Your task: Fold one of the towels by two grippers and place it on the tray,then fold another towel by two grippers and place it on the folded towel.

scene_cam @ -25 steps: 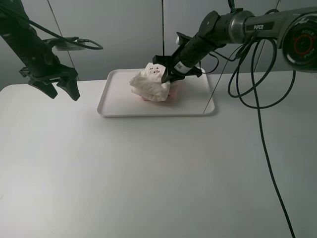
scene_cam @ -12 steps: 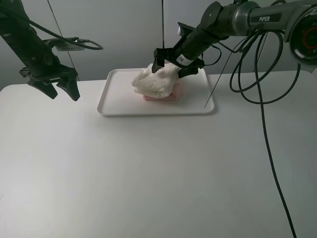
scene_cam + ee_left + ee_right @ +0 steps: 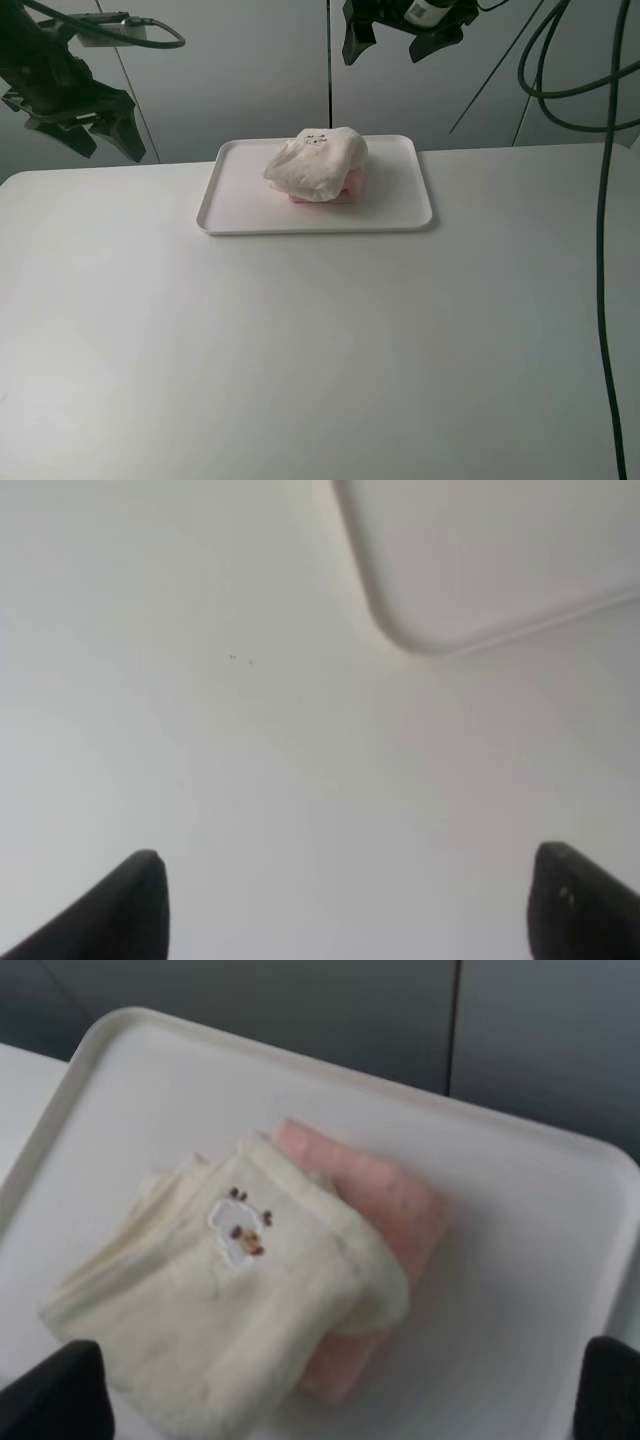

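A cream towel with a small embroidered patch lies bunched on top of a folded pink towel, both on the white tray at the back of the table. The right wrist view looks down on the cream towel, the pink towel and the tray. My right gripper hangs open high above the tray, holding nothing; its fingertips frame the stack. My left gripper is open, raised off the table to the tray's left. A corner of the tray shows in the left wrist view.
The white table spreads bare in front of the tray. Black cables hang down along the right side. Grey wall panels stand behind the table.
My right gripper has opened, let the cream towel go onto the pink one, and risen well above the tray. My left gripper has lifted slightly.
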Action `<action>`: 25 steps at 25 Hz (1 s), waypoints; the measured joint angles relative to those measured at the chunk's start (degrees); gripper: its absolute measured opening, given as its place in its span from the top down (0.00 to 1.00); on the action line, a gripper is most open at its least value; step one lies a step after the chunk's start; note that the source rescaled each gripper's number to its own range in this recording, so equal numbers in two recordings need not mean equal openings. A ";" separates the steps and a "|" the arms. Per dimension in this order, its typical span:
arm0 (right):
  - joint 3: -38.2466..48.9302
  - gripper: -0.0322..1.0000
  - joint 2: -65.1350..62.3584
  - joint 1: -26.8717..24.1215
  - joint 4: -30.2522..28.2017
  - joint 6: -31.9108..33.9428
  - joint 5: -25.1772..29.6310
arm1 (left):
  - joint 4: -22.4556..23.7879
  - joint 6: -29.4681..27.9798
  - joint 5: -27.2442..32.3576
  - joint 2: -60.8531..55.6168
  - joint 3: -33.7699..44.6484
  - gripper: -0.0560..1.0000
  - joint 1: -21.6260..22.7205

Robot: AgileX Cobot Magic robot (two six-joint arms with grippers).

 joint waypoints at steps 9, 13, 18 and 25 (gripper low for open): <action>41.93 0.00 -29.53 0.00 -7.43 2.03 -5.40 | 0.44 -2.07 -6.94 -27.05 26.28 0.05 0.11; 55.52 0.00 -47.35 0.00 -8.67 2.15 -5.06 | 4.43 -7.90 -7.31 -40.68 33.69 0.05 0.11; 65.58 0.00 -65.50 0.00 -9.28 2.87 -0.30 | 8.08 -11.57 -2.62 -53.44 37.13 0.05 0.11; 69.82 0.00 -87.40 0.00 -9.38 3.34 6.37 | 8.19 -13.07 3.98 -67.05 40.00 0.05 0.11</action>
